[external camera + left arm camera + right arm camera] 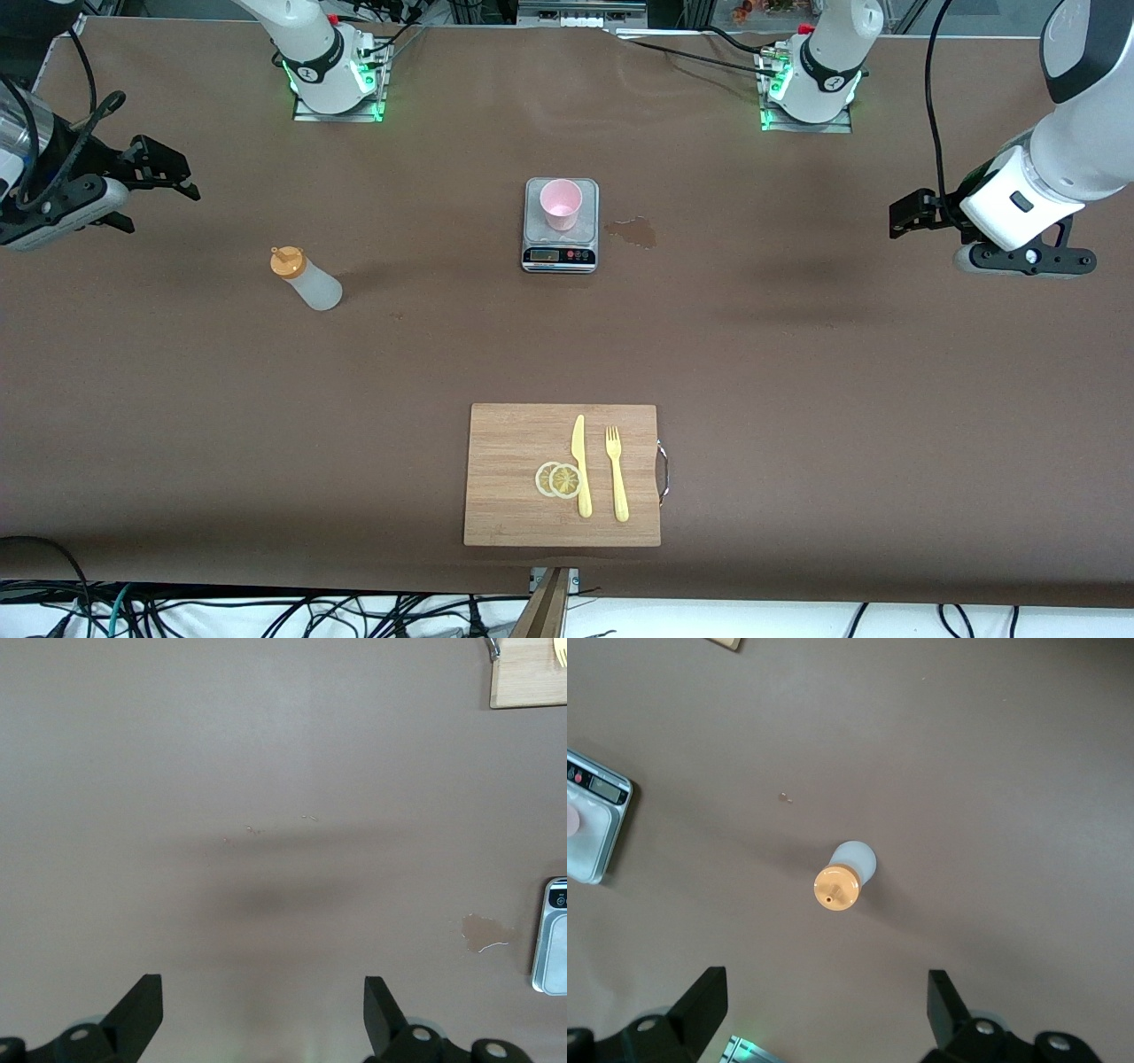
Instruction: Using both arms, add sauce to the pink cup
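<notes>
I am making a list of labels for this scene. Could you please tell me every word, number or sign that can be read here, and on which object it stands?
No text can be read in these pictures.
Scale, under the pink cup: its display and buttons are too small to read.
Sauce bottle: no label visible.
Cutting board, knife, fork: no markings visible.

The right arm's end effector (164, 173) is cut at the 9 o'clock edge of the front view. The digits on the scale (560, 225) display are too small to read. In the left wrist view, the scale (553, 936) is cut at 3 o'clock and the cutting board (528, 673) at 1 o'clock. In the right wrist view, the pink cup (571, 819) is only a sliver at 9 o'clock.
</notes>
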